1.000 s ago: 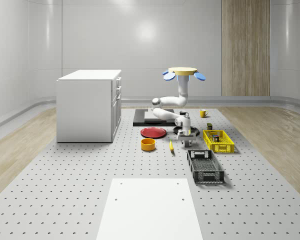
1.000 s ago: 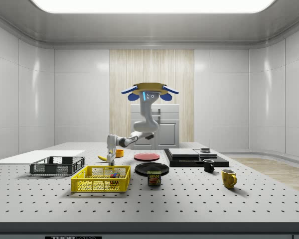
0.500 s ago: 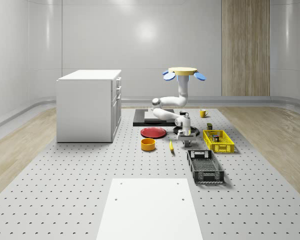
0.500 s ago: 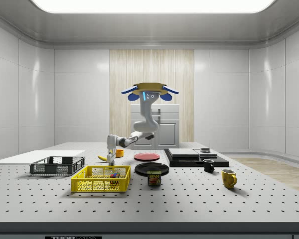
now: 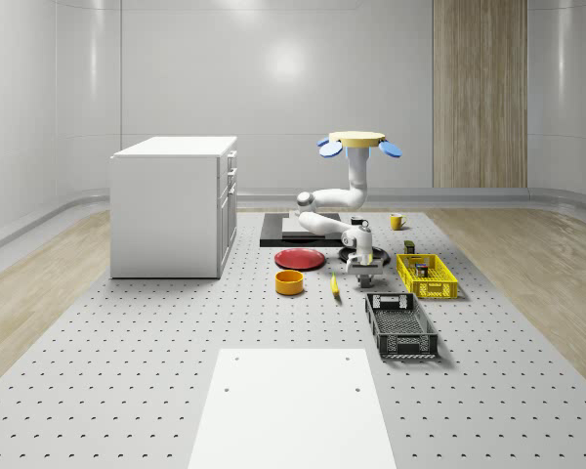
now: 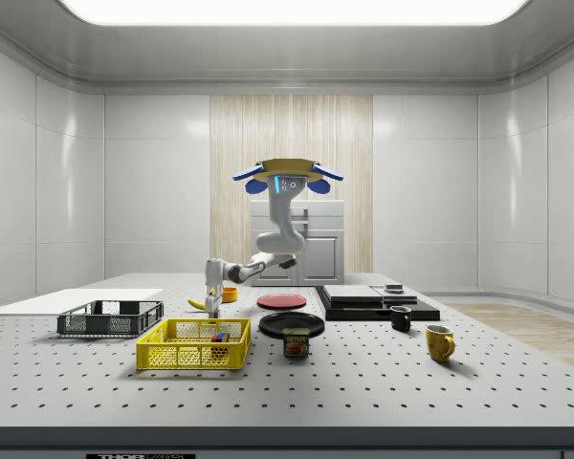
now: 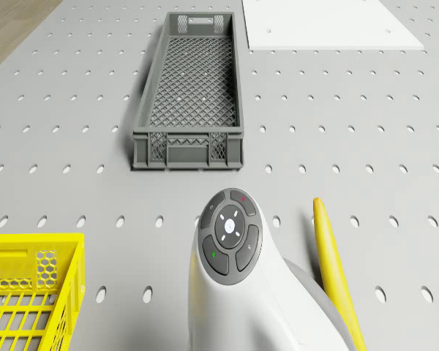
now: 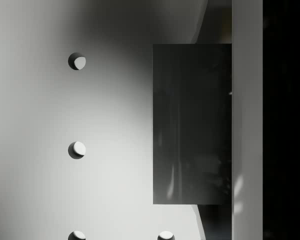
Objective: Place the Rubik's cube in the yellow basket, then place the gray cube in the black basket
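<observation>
The drone (image 5: 357, 142) hovers above the back of the table, its white arm bent down toward the table top. My gripper (image 5: 362, 277) hangs low over the table between the banana and the yellow basket (image 5: 427, 277); it is also in the side view (image 6: 211, 304). The wrist view looks straight down on the gray cube (image 8: 192, 123), lying close below on the perforated table. The Rubik's cube (image 6: 218, 337) sits inside the yellow basket (image 6: 193, 345). The black basket (image 5: 400, 325) lies nearer the table's front; the drone view has it just beyond the arm's wrist (image 7: 192, 95).
A banana (image 7: 335, 270) lies beside the arm. An orange bowl (image 5: 290, 282), a red plate (image 5: 300, 259), a black plate (image 6: 292, 323), a can (image 6: 296, 342) and two mugs (image 6: 440, 342) stand around. A white cabinet (image 5: 175, 207) is at the whole-scene view's left.
</observation>
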`<state>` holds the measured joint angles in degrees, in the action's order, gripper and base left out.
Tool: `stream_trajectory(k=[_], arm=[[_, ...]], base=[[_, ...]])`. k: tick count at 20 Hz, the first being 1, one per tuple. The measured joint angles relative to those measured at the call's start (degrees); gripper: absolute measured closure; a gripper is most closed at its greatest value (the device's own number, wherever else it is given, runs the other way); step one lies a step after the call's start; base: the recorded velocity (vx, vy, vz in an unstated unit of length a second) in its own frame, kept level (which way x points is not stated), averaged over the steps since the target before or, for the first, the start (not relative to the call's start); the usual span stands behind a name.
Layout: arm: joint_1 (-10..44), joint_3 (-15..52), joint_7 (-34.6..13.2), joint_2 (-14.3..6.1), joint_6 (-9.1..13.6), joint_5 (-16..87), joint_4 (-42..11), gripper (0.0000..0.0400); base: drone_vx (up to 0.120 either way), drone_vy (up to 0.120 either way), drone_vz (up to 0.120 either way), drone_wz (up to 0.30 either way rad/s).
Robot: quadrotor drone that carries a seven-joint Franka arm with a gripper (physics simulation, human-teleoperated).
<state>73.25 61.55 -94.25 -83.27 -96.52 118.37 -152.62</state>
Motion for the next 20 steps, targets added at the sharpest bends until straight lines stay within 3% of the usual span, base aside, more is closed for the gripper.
stream_trajectory(k=[5,12,20], arm=[[-0.38,1.14,0.03,-0.03,0.75,-0.99,-0.67,0.0150],[-1.15,4.48,-0.06,-0.36,2.49,-4.05,-2.36,0.0150],[-1.30,5.66,-0.15,-0.59,2.92,-5.19,-2.85,0.0150]], base=[[0.000,0.000,0.000,0.000],[0.000,0.000,0.120,0.000],[0.015,0.000,0.115,0.000]])
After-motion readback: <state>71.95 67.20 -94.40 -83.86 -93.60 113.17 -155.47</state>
